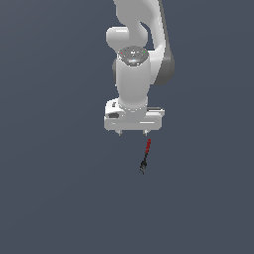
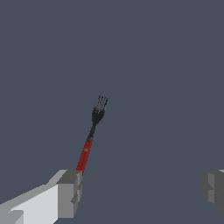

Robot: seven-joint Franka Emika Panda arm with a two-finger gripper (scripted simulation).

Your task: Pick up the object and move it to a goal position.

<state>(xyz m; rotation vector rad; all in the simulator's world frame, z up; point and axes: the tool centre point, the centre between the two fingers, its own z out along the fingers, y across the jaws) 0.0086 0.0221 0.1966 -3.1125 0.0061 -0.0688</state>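
The object is a tiny fork-like stick with a red handle and a dark pronged end, lying on the dark grey floor. My white gripper hangs just behind it in the exterior view. It is open wide, with nothing between the fingers. In the wrist view the object lies outside the gap, and its red handle end is close to one grey fingertip. The other fingertip is far off to the side. No mark of a goal position shows in either view.
The arm's white links rise above the gripper. A plain dark grey floor surrounds the object in both views.
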